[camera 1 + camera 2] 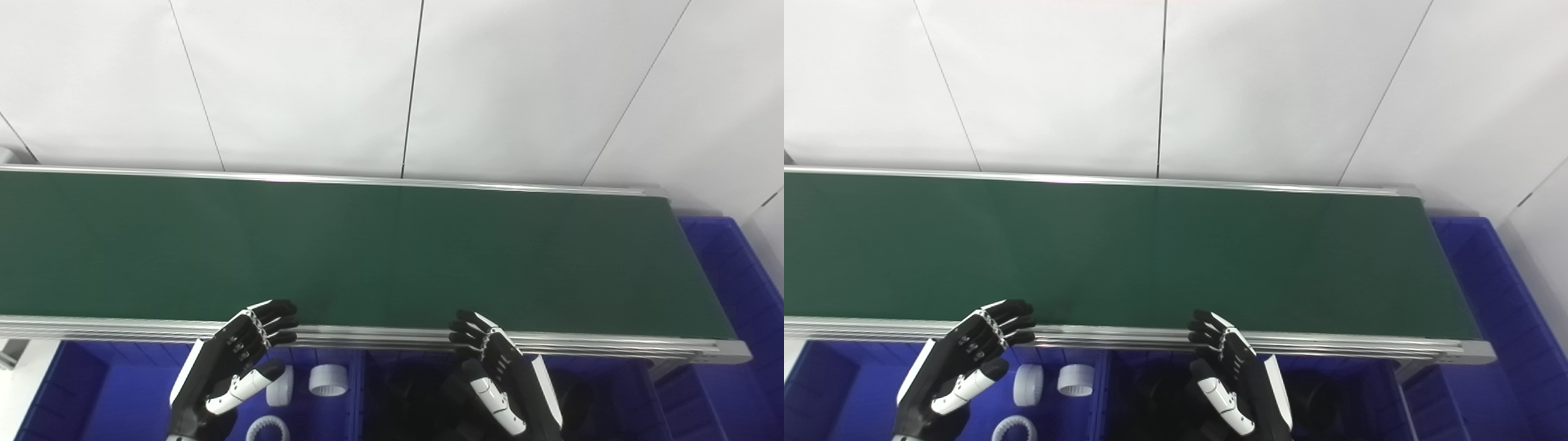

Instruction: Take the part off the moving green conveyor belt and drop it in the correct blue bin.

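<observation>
**Hands poised, belt bare: sorter waits on its next part**

Both robot hands hover at the near rail of the conveyor, holding nothing. Fingers of the left hand (236, 361) are loosely curled but apart, their tips over the aluminium rail (380, 335); the right hand (499, 373) mirrors it, likewise unclenched and empty. Beyond them the green conveyor belt (367, 251) runs the width of both views with no part visible anywhere on it, so the piece to be picked is not in sight.

Below the rail sit the blue bins. The left bin (110, 392) holds white ring-shaped parts (328, 380), ribbed or toothed around the edge, one lying flat, others on their sides. The neighbouring bin (361, 392) under the right hand holds dark parts (416, 392), too shadowed to make out. Another blue bin (735, 275) stands off the belt's right end.

Judging by the white rings, an arriving part is likely light, rigid moulded plastic, with a ribbed rim offering some purchase. A pinch across the outer rim, thumb opposite fingers, looks the sensible hold, timed ahead of the belt's travel; colour would seemingly decide the bin.
</observation>
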You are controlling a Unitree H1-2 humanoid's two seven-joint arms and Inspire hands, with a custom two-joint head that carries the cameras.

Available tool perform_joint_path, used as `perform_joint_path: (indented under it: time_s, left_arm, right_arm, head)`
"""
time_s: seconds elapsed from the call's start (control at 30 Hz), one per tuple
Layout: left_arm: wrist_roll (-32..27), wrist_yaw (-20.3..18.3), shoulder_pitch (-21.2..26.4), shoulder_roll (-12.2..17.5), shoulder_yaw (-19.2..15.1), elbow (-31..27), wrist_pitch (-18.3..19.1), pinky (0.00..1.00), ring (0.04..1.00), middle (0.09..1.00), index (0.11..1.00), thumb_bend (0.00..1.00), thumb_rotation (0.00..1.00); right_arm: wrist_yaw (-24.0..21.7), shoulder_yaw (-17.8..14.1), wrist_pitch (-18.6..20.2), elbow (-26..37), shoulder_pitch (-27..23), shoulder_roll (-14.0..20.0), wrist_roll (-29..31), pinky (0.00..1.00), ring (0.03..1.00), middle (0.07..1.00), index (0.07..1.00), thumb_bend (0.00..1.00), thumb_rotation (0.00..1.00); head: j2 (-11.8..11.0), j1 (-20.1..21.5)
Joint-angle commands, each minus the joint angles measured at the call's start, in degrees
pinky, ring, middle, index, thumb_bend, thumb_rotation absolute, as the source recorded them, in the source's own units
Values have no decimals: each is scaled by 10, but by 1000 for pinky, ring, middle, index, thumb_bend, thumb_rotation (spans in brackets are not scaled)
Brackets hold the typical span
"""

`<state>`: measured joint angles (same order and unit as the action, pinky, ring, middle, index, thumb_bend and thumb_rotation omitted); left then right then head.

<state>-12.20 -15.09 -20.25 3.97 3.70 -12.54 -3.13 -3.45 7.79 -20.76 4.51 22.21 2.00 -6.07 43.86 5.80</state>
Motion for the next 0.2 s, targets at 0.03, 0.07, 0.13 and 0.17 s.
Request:
perform_joint_path:
  time_s: [0.03, 0.07, 0.13, 0.17]
  left_arm:
    - [-5, 1, 3, -2, 0, -5, -25, 720, 751, 770, 729, 921, 396]
    - [-5, 2, 2, -2, 0, -5, -26, 718, 751, 769, 731, 919, 393]
    - [-7, 2, 1, -4, -1, -6, -25, 717, 750, 769, 733, 918, 393]
    - [-9, 3, 0, -5, -1, -7, -23, 715, 749, 770, 737, 920, 374]
  right_arm:
    - [3, 2, -36, 8, -1, 0, 3, 663, 746, 770, 814, 531, 733]
    - [4, 1, -39, 7, 0, 0, 3, 660, 743, 769, 815, 528, 737]
    - [4, 0, -42, 6, 1, 0, 3, 657, 741, 768, 816, 527, 741]
    - [5, 0, -42, 6, 1, -1, 4, 655, 740, 768, 816, 534, 743]
  head:
    - [-1, -5]
    - [-1, -6]
    - [-2, -7]
    - [-2, -7]
